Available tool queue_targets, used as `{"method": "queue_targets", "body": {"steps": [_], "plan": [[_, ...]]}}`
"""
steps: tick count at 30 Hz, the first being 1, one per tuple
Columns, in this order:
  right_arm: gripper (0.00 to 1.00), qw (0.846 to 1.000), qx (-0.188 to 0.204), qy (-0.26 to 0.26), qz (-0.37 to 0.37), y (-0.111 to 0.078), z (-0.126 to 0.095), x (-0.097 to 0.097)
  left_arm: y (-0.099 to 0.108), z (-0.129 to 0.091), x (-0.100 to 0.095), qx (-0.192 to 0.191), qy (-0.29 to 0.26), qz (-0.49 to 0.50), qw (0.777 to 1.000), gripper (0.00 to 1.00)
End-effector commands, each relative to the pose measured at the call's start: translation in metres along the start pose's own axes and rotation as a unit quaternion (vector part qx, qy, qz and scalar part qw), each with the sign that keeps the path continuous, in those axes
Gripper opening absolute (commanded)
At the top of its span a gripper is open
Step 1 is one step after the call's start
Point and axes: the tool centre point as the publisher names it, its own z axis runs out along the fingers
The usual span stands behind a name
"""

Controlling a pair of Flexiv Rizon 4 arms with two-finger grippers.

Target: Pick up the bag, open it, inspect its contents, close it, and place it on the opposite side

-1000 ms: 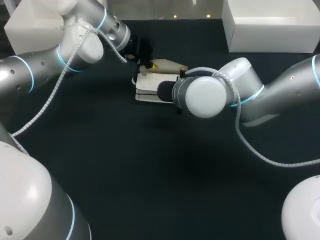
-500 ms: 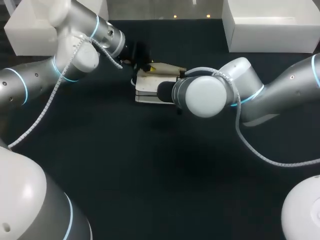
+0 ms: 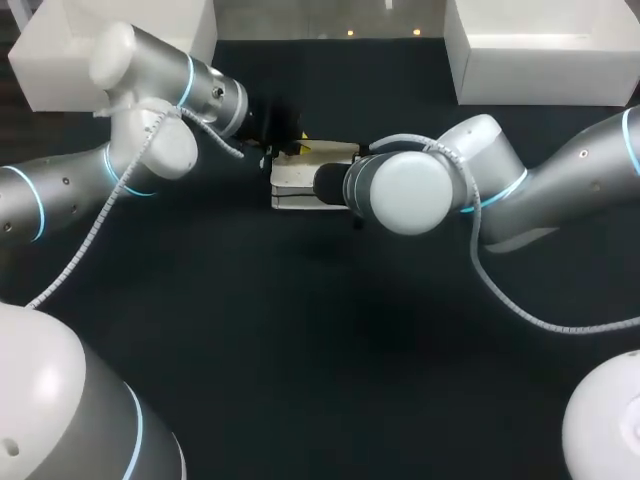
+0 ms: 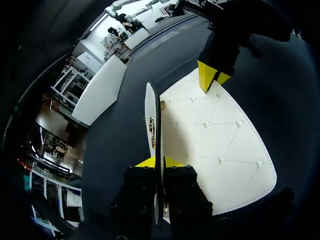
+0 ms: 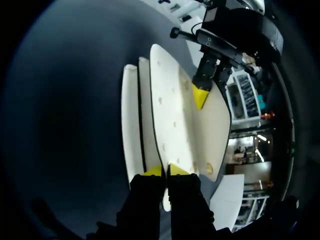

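White bag (image 3: 300, 186), quilted and dotted with studs, lies on the dark worktop (image 3: 300, 350) between the two hands, each of which grips it from an opposite end.

Left hand (image 4: 157, 162): fingers pressed together on a thin flap (image 4: 151, 107) of the bag; the flap stands upright and edge-on between the yellow tips and runs straight ahead of the hand; just beside it, on the right-arm side, the broad studded panel (image 4: 220, 140) stands raised and slanting. At that panel's far edge, ahead of the left hand, the right hand (image 4: 211, 80) shows with its yellow tips down at the edge.

Right hand, own view (image 5: 165, 171): fingers pinching the near edge of one of the bag's panels (image 5: 167, 100); further white layers stand close on either side of that panel; which layer is which cannot be told. The left hand's yellow tip (image 5: 200, 95) meets the bag ahead of the right hand.

Head view: the left arm (image 3: 150, 110) reaches the bag's far corner; the right arm (image 3: 420, 185) covers the bag's near-right end, hiding its own hand.
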Motion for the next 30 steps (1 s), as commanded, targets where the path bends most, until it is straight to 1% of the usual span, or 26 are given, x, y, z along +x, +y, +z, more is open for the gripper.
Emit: {"method": "queue_targets", "body": {"steps": [1, 5, 8, 11, 15, 24, 28, 29, 30], "plan": [[0.0, 1.0, 0.0, -0.001, 0.001, 0.0, 0.002, -0.001, 0.001, 0.003, 0.005, 0.006, -0.017, -0.002, 1.0, 0.29], [0.0, 1.0, 0.0, -0.001, 0.001, 0.0, 0.002, -0.001, -0.004, -0.003, -0.002, 0.009, -0.015, -0.011, 1.0, 0.45], [0.0, 1.0, 0.0, -0.001, 0.001, 0.0, 0.002, -0.001, -0.006, -0.008, -0.008, 0.009, -0.018, -0.012, 1.0, 0.46], [0.0, 1.0, 0.0, -0.001, 0.001, 0.0, 0.002, -0.001, -0.006, -0.01, -0.014, 0.007, -0.021, -0.012, 1.0, 0.44], [0.0, 1.0, 0.0, -0.001, 0.001, 0.0, 0.002, -0.001, -0.006, -0.011, -0.021, 0.009, -0.016, -0.021, 1.0, 0.35], [0.0, 1.0, 0.0, -0.001, 0.001, 0.0, 0.002, -0.001, -0.008, -0.012, -0.029, 0.012, -0.007, -0.03, 0.999, 0.27], [0.0, 1.0, 0.0, -0.001, 0.001, 0.0, 0.002, -0.001, -0.009, -0.013, -0.032, 0.011, -0.006, -0.03, 0.999, 0.04], [0.0, 1.0, 0.0, -0.001, 0.001, 0.0, 0.002, -0.001, -0.009, -0.013, -0.032, 0.011, -0.006, -0.029, 0.999, 0.0], [0.0, 1.0, 0.0, -0.001, 0.001, 0.0, 0.002, -0.001, -0.009, -0.013, -0.032, 0.01, -0.006, -0.029, 1.0, 0.0]]}}
